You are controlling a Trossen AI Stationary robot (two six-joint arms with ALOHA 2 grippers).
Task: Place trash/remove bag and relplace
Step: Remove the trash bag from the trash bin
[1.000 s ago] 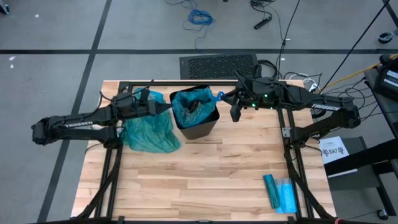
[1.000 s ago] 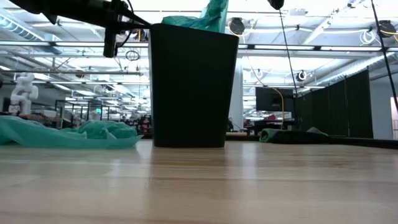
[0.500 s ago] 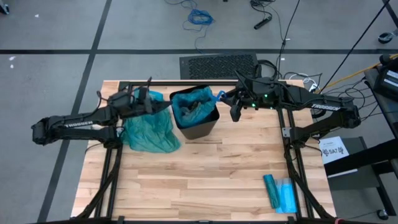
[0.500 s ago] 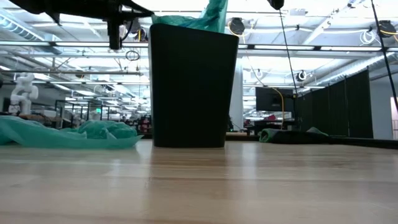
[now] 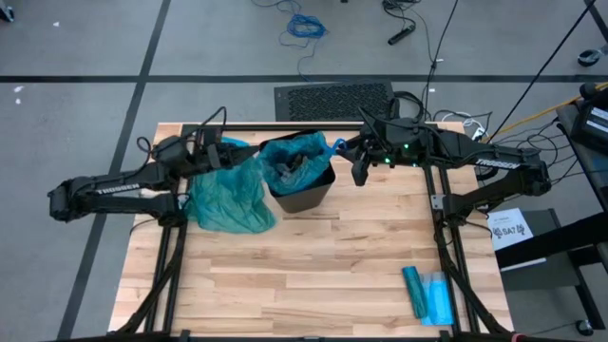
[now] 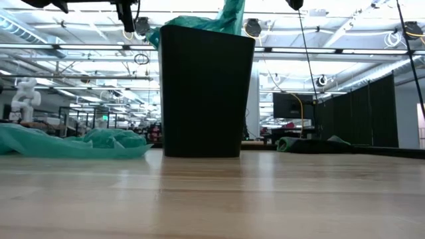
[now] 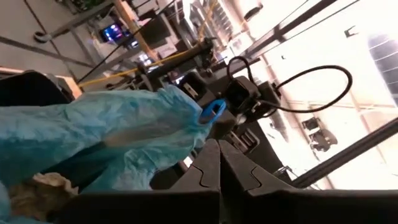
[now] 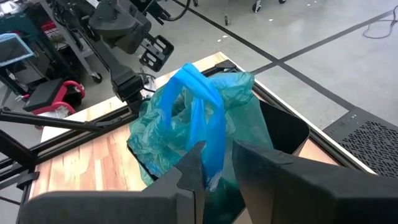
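Raised beside the bin [image 5: 300, 186] since a second ago: left hand [image 5: 249, 162], fingers pressed together, bag [image 5: 296, 158] edge stretched along toward it. Trash [image 5: 293, 168] down inside the bag, in the bin at the bench's [image 5: 313, 275] far side. Right hand [image 5: 339, 148] narrowly clamped on the blue handle [image 8: 202, 112]. Spare bag [image 5: 228, 198] just left; packet [image 5: 427, 293] well apart.

Teal bag [image 5: 296, 157] in black bin [image 5: 306, 195]; pale striped wood table [image 5: 304, 275].

Both arms reach inward, left gripper [image 5: 249, 160] pinched closed (right gripper [image 5: 334, 147] partly open), wrists level.
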